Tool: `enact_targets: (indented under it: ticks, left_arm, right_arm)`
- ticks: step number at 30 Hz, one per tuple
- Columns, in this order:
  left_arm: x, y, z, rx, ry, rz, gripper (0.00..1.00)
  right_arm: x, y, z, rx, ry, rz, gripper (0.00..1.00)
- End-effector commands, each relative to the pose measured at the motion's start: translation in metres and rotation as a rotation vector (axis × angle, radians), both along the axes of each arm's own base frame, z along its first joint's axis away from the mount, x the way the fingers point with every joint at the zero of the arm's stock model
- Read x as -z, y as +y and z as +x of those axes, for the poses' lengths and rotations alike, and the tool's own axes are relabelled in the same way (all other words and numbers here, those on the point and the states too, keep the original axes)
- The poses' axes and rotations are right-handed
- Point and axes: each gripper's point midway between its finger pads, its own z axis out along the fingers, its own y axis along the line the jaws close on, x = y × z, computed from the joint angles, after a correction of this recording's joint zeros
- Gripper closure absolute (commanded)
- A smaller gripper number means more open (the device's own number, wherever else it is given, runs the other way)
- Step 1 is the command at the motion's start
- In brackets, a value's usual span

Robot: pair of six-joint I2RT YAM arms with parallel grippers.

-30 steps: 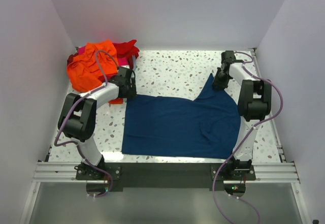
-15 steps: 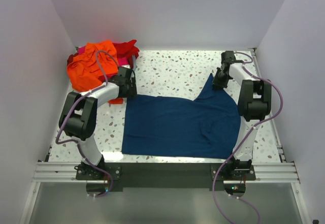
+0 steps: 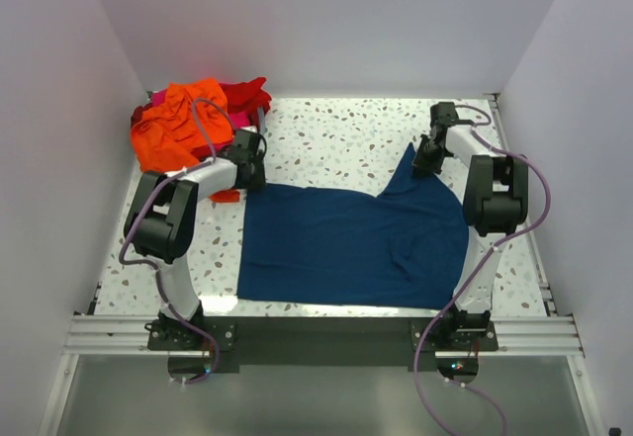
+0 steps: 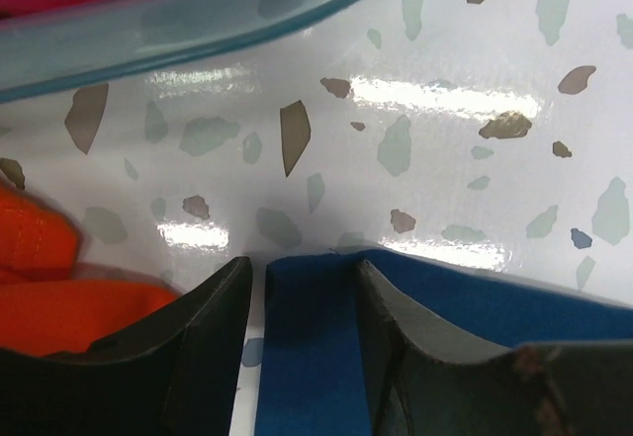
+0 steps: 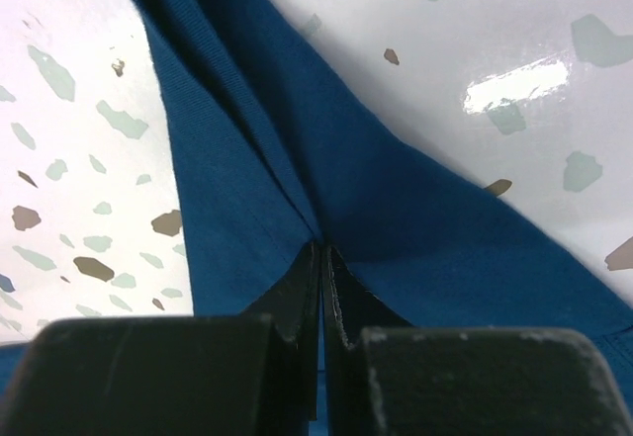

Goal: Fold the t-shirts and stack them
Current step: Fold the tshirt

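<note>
Item one: navy t-shirt point(image 3: 351, 243), spread nearly flat across the near and middle part of the speckled terrazzo tabletop point(image 3: 336, 144), its near edge close to the table's front edge; no print could be seen on the upturned side. At its far right the cloth rose to a single peak. Item two: right gripper point(image 3: 427, 159), set at that peak; in the right wrist view its jaws were clenched together on a narrow ridge of the navy cloth, with creases running away from the pinch. Item three: left gripper point(image 3: 249, 166), lowered at the far left corner of the same shirt. In the left wrist view its two dark fingers point(image 4: 213, 332) stood apart, astride a strip of the shirt's edge, the cloth lying between them and not clamped. Item four: heap of crumpled t-shirts at the far left corner of the table, apart from the navy one; orange t-shirt point(image 3: 178, 125) uppermost and largest, red t-shirt point(image 3: 249, 95) behind it toward the back wall, magenta t-shirt point(image 3: 240, 118) showing only as a small patch between them. A fold of orange cloth lay just beside the left finger in the left wrist view. A translucent blue-tinted rim point(image 4: 198, 31) crossed the top of that view, with magenta cloth behind it; what it belonged to could not be told.
</note>
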Motion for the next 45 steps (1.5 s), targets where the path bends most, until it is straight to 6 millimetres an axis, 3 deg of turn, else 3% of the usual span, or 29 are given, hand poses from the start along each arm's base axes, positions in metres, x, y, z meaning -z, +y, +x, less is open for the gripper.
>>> enact_targets:
  ticks: [1,5,8,11,15,20,29,33,38,39,45]
  left_arm:
    - [-0.009,0.001,0.019,-0.018,-0.051,-0.013,0.52]
    - [-0.007,0.005,0.017,-0.031,-0.05,-0.011,0.64]
    - [-0.006,0.005,0.018,-0.032,-0.049,-0.014,0.66]
    - [-0.007,0.005,0.018,-0.033,-0.051,-0.013,0.73]
    - [-0.01,0.005,0.018,-0.033,-0.055,-0.014,0.89]
    - [-0.016,0.005,0.016,-0.036,-0.068,-0.018,0.99]
    - [-0.033,0.006,0.013,-0.037,-0.104,-0.034,1.0]
    - [-0.039,0.004,0.011,-0.034,-0.115,-0.049,1.0]
    - [-0.044,0.004,0.005,-0.032,-0.125,-0.058,1.0]
    - [-0.048,0.005,0.005,-0.031,-0.137,-0.059,1.0]
    - [-0.05,0.007,-0.006,-0.033,-0.151,-0.071,1.0]
  right_arm:
    - [-0.006,0.005,-0.002,-0.015,-0.018,0.027,1.0]
    - [-0.004,0.003,-0.004,-0.015,-0.012,0.023,1.0]
    - [-0.005,0.004,-0.004,-0.019,-0.016,0.029,1.0]
    - [-0.007,0.007,-0.004,-0.025,-0.021,0.041,1.0]
    - [-0.016,0.008,-0.005,-0.03,-0.035,0.044,1.0]
    - [-0.032,0.009,-0.007,-0.031,-0.068,0.052,1.0]
    - [-0.071,0.015,-0.01,-0.026,-0.157,0.086,1.0]
    - [-0.077,0.015,-0.015,-0.026,-0.161,0.086,1.0]
    - [-0.079,0.015,-0.033,-0.014,-0.157,0.088,1.0]
    - [-0.088,0.015,-0.037,-0.012,-0.176,0.09,1.0]
    - [-0.092,0.016,-0.074,0.007,-0.176,0.092,1.0]
